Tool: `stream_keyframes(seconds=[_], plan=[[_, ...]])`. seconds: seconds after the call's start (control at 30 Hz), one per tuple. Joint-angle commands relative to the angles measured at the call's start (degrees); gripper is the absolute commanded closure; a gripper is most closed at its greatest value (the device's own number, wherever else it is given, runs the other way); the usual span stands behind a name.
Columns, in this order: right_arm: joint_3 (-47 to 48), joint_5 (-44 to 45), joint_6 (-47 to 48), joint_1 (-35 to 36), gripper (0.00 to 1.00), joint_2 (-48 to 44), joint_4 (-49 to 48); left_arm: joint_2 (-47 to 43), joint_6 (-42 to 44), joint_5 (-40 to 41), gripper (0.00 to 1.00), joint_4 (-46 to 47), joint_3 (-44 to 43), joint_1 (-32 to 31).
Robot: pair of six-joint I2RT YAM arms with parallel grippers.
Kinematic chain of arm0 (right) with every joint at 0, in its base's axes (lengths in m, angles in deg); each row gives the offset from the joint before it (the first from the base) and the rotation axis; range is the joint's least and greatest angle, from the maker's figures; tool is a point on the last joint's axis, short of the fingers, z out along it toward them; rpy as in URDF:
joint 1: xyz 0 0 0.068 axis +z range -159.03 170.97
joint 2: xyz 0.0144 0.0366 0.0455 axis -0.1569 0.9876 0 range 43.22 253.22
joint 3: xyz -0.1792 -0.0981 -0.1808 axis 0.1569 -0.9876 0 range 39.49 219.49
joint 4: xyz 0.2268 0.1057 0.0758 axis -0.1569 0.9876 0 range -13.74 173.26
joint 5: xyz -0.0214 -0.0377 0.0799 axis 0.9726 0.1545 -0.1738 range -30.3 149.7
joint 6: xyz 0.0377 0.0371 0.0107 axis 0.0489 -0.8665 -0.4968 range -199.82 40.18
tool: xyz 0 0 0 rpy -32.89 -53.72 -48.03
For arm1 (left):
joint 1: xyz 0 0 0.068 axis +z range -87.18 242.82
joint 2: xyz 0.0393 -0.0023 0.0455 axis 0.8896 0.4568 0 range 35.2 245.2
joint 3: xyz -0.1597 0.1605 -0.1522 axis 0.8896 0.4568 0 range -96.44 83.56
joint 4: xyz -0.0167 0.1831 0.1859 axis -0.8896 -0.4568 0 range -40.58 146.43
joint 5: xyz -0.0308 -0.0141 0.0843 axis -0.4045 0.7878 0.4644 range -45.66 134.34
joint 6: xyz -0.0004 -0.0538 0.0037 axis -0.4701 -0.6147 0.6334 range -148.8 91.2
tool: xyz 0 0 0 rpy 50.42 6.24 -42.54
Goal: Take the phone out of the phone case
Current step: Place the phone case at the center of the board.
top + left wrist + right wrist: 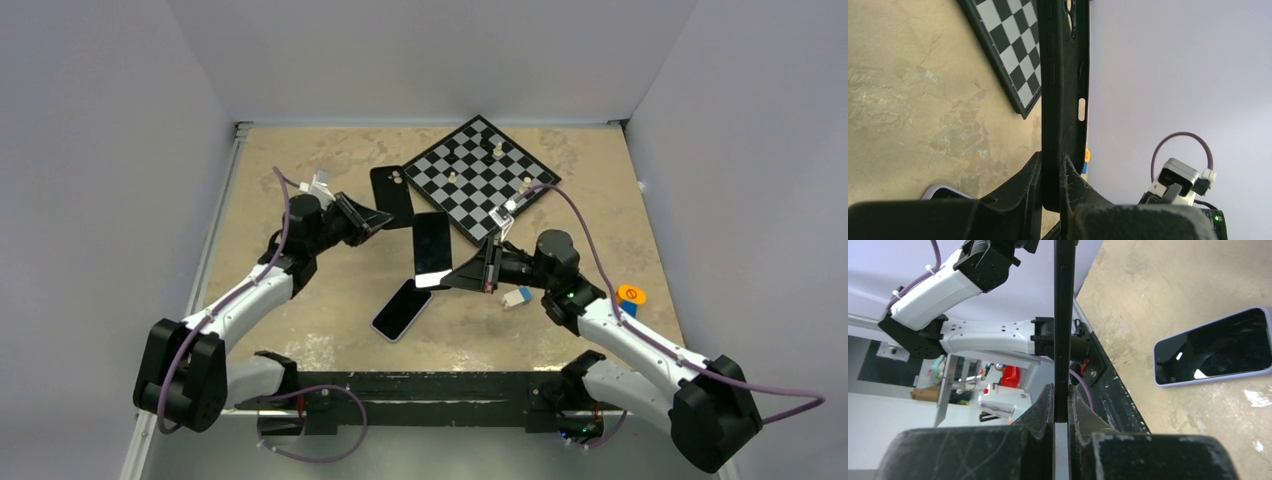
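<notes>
Bare phone pinched by its near short end in the fully closed right claw, held off the surface. Just beside it, black phone case clamped edge-on in the nearly shut left claw. Long axis near-to-far, free end toward the chessboard, dark face up to the overhead camera. Risk, as judged: with so short a hold on a thin edge, liable to pivot or slip and drop onto the lilac-cased phone lying close by. Could also snag the case's near corner if swung left.
</notes>
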Motion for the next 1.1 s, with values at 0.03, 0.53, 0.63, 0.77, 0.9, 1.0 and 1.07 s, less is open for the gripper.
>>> stream_keyframes(seconds=[0.03,0.53,0.63,0.77,0.9,1.0,1.07], plan=[[4.2,3.9,9.3,0.0,1.0,-4.1,8.7,1.0,-3.2,3.5,1.0,3.0,1.2,0.5],[9.9,2.4,14.5,0.0,1.0,-2.5,16.8,12.8,29.4,-7.9,1.0,-28.2,-22.2,5.0],[8.9,3.3,14.6,-0.1,1.0,-4.6,17.7,16.9,34.4,-6.5,1.0,-34.5,-28.9,6.9],[7.7,4.9,14.9,-0.1,1.0,-7.9,19.9,23.0,36.1,-10.3,1.0,-35.5,-34.9,10.2],[7.4,7.8,15.6,-0.2,1.0,-12.4,23.6,30.5,38.8,-11.7,1.0,-40.1,-43.2,11.6],[7.3,9.7,15.6,-0.1,1.0,-15.3,26.3,35.2,38.0,-13.5,1.0,-40.7,-47.8,12.2],[7.4,10.2,15.6,-0.1,1.0,-16.7,27.9,37.7,38.8,-14.2,1.0,-41.7,-50.4,12.4]])
